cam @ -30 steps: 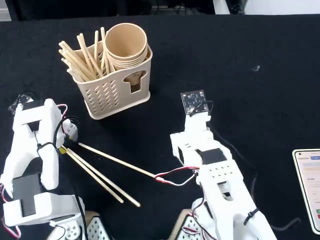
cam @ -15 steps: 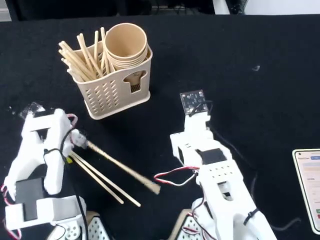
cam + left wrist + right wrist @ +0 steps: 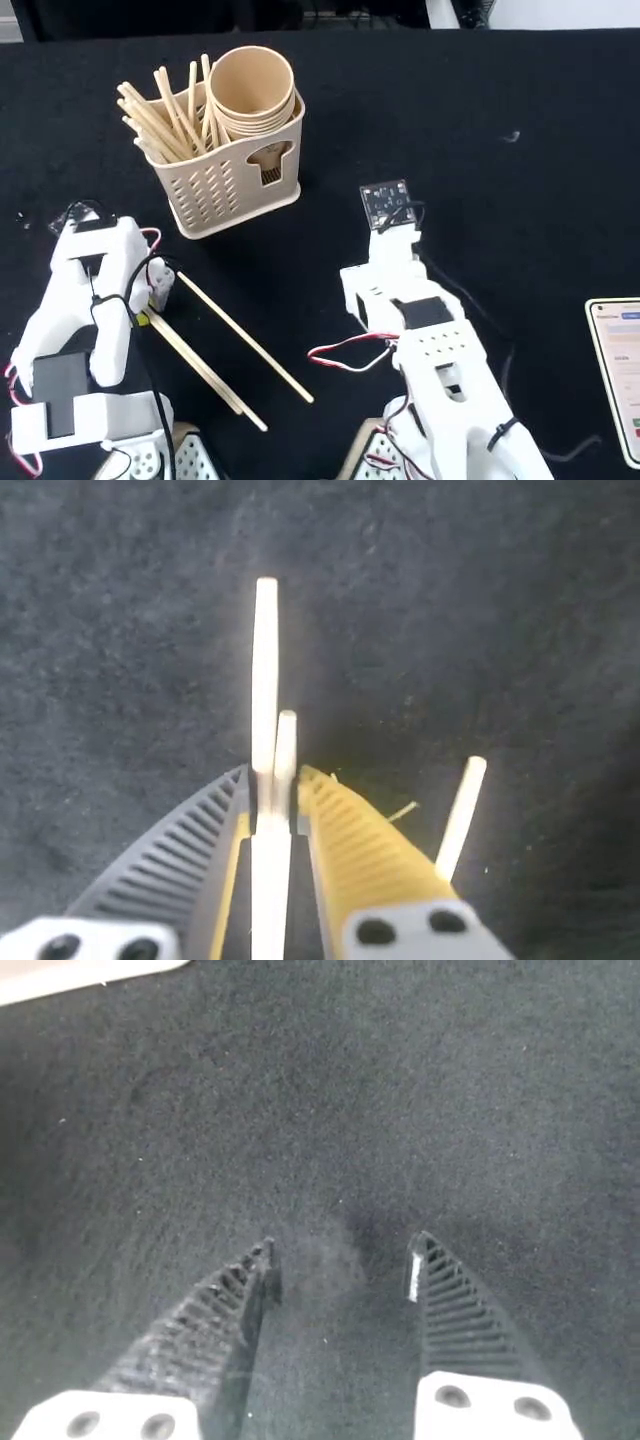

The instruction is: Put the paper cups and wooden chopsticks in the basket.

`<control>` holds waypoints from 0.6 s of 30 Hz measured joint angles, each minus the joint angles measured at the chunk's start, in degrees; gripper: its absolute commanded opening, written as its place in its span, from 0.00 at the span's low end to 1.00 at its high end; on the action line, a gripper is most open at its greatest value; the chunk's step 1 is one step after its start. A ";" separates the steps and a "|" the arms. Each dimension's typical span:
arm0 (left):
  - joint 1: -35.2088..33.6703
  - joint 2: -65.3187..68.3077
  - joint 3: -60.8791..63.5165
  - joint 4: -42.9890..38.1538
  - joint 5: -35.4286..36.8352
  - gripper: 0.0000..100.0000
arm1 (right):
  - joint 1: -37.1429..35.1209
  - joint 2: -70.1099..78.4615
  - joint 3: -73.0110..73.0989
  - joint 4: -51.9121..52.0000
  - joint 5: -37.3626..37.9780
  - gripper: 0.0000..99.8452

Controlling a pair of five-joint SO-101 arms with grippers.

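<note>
A beige slotted basket stands at the back left, holding stacked paper cups and several wooden chopsticks. In front of it my left gripper is low over the black cloth. In the left wrist view the left gripper is shut on two chopsticks that stick out past its tips. A third chopstick lies beside its yellow finger, outside the jaws. From above, loose chopsticks run from that gripper toward the table's front. My right gripper is open over bare cloth, holding nothing.
The right arm stands at centre front with a small circuit board at its far end. A white device with a screen lies at the right edge. Black cloth covers the table.
My left gripper has shifted right and a little forward with the chopsticks. The long chopstick's free end has swung toward the table's front. The right arm has not moved.
</note>
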 measured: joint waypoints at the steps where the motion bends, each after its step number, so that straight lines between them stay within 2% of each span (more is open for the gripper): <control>1: 0.00 0.00 -0.53 0.00 -0.18 0.03 | 0.00 0.00 0.00 0.00 0.00 0.22; 8: -2.81 0.09 -10.73 1.05 -1.32 0.03 | 0.00 0.00 0.00 0.00 0.00 0.22; 13: -4.31 0.09 -16.18 1.85 -9.93 0.03 | 0.00 0.00 0.00 0.00 0.00 0.22; 18: -10.90 -2.64 -23.30 8.79 -18.29 0.03 | 0.00 0.00 0.00 0.00 0.00 0.22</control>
